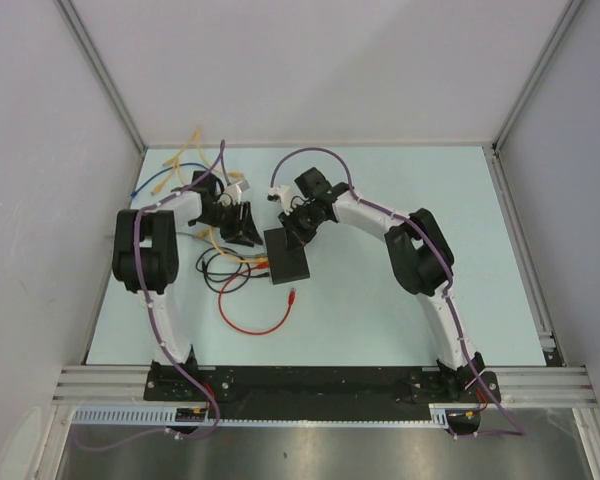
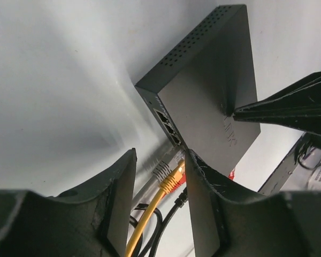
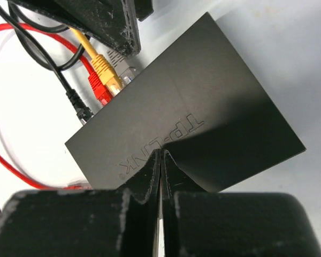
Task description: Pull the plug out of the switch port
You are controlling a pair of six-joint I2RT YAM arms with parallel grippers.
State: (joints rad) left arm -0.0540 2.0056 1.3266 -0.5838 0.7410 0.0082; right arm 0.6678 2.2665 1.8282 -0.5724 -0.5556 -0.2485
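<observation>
The flat matte-black switch box [image 1: 287, 256] lies mid-table. Its port edge [image 2: 168, 126] faces my left gripper. Grey [image 2: 163, 169], yellow [image 2: 171, 180], red and black plugs sit in that edge; two ports beside them show empty. My left gripper [image 2: 160, 155] is open, its fingers either side of the grey and yellow plugs, close to the box edge. My right gripper [image 3: 161, 152] is shut, its tip pressing down on the box top [image 3: 192, 107] by the TP-LINK lettering. The yellow plug [image 3: 108, 72] and red plug [image 3: 100, 91] also show there.
A loose red cable [image 1: 255, 320] and black cable loops [image 1: 220, 268] lie left of and in front of the box. Yellow cables [image 1: 185, 165] and a blue one [image 1: 140, 185] lie at the back left. Enclosure walls stand on three sides.
</observation>
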